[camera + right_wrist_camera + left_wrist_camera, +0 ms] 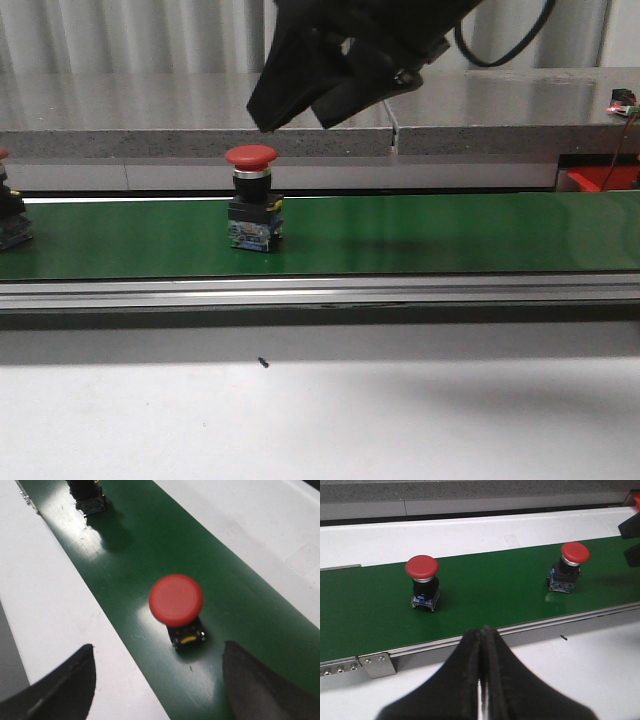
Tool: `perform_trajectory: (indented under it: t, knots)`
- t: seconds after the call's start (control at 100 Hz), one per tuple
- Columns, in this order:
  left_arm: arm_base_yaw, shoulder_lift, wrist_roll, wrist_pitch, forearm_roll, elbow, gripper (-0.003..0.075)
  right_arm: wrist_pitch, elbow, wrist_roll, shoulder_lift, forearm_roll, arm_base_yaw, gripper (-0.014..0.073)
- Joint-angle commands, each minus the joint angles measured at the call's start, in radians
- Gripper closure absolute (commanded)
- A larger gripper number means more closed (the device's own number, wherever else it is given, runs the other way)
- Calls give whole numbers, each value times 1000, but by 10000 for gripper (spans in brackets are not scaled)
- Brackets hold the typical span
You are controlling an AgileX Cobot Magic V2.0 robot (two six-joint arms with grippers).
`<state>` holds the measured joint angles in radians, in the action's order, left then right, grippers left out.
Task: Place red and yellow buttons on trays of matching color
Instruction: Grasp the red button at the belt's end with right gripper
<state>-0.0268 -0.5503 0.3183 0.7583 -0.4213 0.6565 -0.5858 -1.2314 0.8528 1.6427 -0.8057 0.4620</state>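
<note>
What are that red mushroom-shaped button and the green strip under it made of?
The red button cap looks like smooth matte plastic, evenly coloured; the silvery ring beneath may be metal. Its black and blue base looks like moulded plastic. The green belt looks like glossy rubber or PVC, judging by its soft reflections, though I cannot be sure.

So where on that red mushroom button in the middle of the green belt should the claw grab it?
Probably from straight above, closing on the dark collar and body under the cap. The red button stands upright on the green belt, and its domed cap is wider than the neck, so it would keep the button from slipping down. The right tool hangs open above it.
</note>
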Motion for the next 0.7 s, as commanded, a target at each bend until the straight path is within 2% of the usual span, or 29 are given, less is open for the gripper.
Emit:
perform_trajectory:
  t: [0.0,0.3,0.37,0.44,0.49,0.57,0.69]
  knots:
    - [-8,0,-6,-54,-24,27,741,13,-60,4,7,-22,4,51]
    - [-8,0,-6,-54,-24,27,741,67,-115,4,126,-19,4,53]
    - [-8,0,-6,-54,-24,27,741,85,-115,4,139,-14,4,77]
    - [-8,0,-6,-54,-24,27,741,82,-115,4,146,-12,1,184]
    - [-8,0,-6,-54,-24,27,741,81,-115,4,147,-12,1,301]
    - [-8,0,-6,-54,-24,27,741,83,-115,4,147,-12,1,436]
    - [-8,0,-6,-54,-24,27,741,87,-115,4,137,-13,-4,469]
